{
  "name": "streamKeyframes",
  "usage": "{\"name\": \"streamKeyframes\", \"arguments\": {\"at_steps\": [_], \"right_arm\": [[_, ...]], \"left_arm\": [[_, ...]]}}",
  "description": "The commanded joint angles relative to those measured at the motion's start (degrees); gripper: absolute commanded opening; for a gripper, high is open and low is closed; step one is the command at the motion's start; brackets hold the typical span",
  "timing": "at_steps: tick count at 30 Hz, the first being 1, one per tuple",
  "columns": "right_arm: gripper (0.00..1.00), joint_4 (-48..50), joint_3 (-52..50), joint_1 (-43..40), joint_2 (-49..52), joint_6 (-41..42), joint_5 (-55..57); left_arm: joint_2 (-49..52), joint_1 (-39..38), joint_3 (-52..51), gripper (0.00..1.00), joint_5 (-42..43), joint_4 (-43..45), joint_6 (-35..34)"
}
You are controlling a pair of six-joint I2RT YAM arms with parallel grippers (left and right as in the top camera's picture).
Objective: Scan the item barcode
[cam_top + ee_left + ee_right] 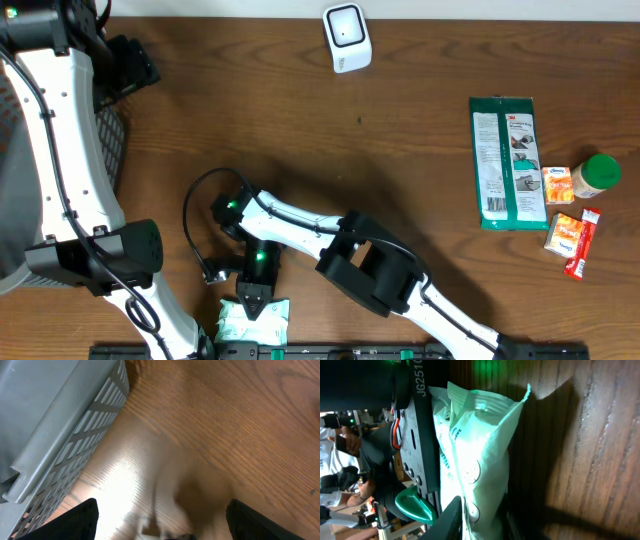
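Right claw [482,520] clamps the white-green pouch [480,445]; left claw [162,522] gapes wide over the table [225,425]

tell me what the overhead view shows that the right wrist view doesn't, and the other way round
Only the overhead: the white scanner at the far edge, the green package and green-lidded jar at the right, the grey basket at the left, and much of both arms.
Only the right wrist: the crimped edge and print of the pouch up close, and the right fingers around the middle of it.
Both: the white and green pouch itself and the wooden table.
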Motion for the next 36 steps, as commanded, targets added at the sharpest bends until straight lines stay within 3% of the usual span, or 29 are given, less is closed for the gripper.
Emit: {"name": "streamKeyframes", "arguments": {"at_steps": [1, 3, 5, 15, 19, 27, 36], "right_arm": [[0.2, -0.26, -0.42, 1.09, 0.48, -0.35, -0.96], [0.15, -0.28, -0.42, 1.14, 0.48, -0.35, -0.94], [0.01, -0.24, -0.42, 1.14, 0.48, -0.33, -0.83], [0.01, -5.01, 6.14, -2.56, 0.33, 4.07, 2.89], [0.01, -7.69, 12.74, -4.42, -2.8, 7.32, 12.46], [0.01, -0.59, 14.4, -4.42, -16.57, 22.27, 37.73], [0.01, 0.72, 14.4, -6.82, -28.04, 26.12, 45.13]], "left_arm": [[0.42, 0.24, 0.24, 0.83, -0.72, -3.23, 0.79], [0.42, 0.24, 0.24, 0.82, -0.72, -3.23, 0.79], [0.42, 0.24, 0.24, 0.82, -0.72, -3.23, 0.79], [0.42, 0.24, 0.24, 0.82, -0.72, -3.23, 0.79], [0.42, 0.24, 0.24, 0.82, -0.72, -3.23, 0.79], [0.42, 0.24, 0.24, 0.82, -0.72, -3.23, 0.79], [0.42, 0.24, 0.24, 0.82, -0.72, -3.23, 0.79]]}}
